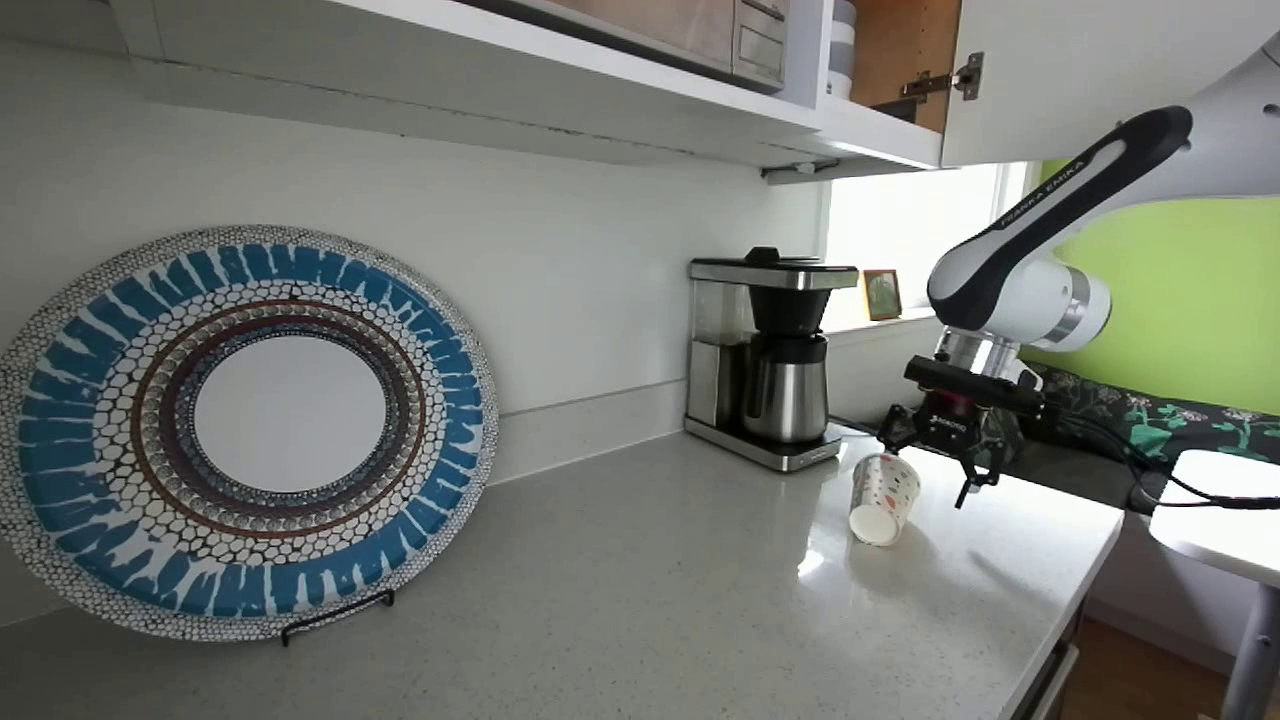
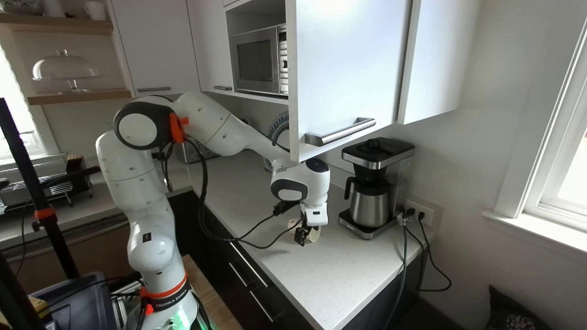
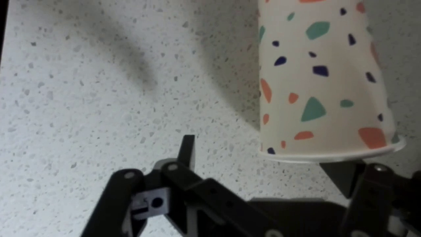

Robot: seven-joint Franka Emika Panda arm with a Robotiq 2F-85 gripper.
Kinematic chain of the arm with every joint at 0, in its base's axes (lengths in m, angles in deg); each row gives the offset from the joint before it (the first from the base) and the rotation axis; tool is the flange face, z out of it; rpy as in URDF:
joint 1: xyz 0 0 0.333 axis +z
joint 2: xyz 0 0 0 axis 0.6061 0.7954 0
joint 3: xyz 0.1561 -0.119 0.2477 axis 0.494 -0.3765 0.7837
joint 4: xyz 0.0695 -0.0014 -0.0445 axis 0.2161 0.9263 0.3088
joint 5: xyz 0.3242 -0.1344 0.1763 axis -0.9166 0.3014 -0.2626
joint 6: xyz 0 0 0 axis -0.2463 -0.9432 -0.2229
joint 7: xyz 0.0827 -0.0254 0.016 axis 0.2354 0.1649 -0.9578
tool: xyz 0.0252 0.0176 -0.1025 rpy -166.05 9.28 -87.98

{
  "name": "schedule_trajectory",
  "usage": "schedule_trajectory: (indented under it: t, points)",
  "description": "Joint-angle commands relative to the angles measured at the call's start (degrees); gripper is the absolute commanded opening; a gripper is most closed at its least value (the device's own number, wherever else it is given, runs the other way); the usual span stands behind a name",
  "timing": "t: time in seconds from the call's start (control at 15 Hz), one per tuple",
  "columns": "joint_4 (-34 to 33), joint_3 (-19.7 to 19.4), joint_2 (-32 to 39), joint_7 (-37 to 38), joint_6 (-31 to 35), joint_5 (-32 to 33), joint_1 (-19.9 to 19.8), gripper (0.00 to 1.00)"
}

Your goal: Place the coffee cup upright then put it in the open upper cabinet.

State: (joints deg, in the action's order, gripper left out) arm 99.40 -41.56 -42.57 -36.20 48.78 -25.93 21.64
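- Standing well left of the pincer [image 1: 928, 470] in an exterior view, a round blue-patterned plate [image 1: 290, 415] rests on a black wire stand [image 1: 335, 615] on the speckled desk [image 1: 640, 610].
- Above and left of the pincer, in both exterior views, sits a microwave [image 2: 254, 66].
- Nearer, on the pincer's left in an exterior view, the black-and-steel coffee maker [image 1: 715, 385] holds its carafe [image 1: 788, 400].
- High above the pincer, the open upper cabinet [image 1: 880, 132] shows a brown wooden inside; pale banded ware [image 1: 842, 50], partly hidden, stands at its left end.
- Just below and left of the pincer, the coffee cup [image 1: 885, 490], white with coral, green and navy flecks, lies on its side on the desk, its mouth toward the pincer and its base turned away.
- The pincer itself is spread wide, its fingers [image 3: 186, 149] well apart and gripping nothing. In the wrist view one fingertip [image 3: 342, 177] goes partly out of sight behind the cup's rim; whether it touches the rim or reaches inside, I cannot tell.
- Up and to the right of the pincer, the cabinet door [image 1: 1060, 70] stands open, and the white-and-black arm [image 1: 1050, 215] slopes from that side to the pincer.
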Motion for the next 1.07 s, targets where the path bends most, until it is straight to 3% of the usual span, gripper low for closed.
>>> schedule_trajectory:
  t: [0.0,0.47,0.6,0.93,1.0]
  points:
    - [-1.89,-1.92,1.34,-5.39,-4.29,-8.26,0.32,0.68]
    - [-3.39,-4.14,0.01,-9.91,-11.02,-12.22,-0.69,0.12]
    - [-3.69,-4.54,-0.38,-10.60,-12.30,-12.16,-0.75,0.01]
    - [-4.23,-4.66,-1.93,-11.89,-14.12,-10.74,-0.74,0.00]
    - [-4.26,-4.65,-1.97,-11.61,-14.20,-10.44,-0.80,0.26]
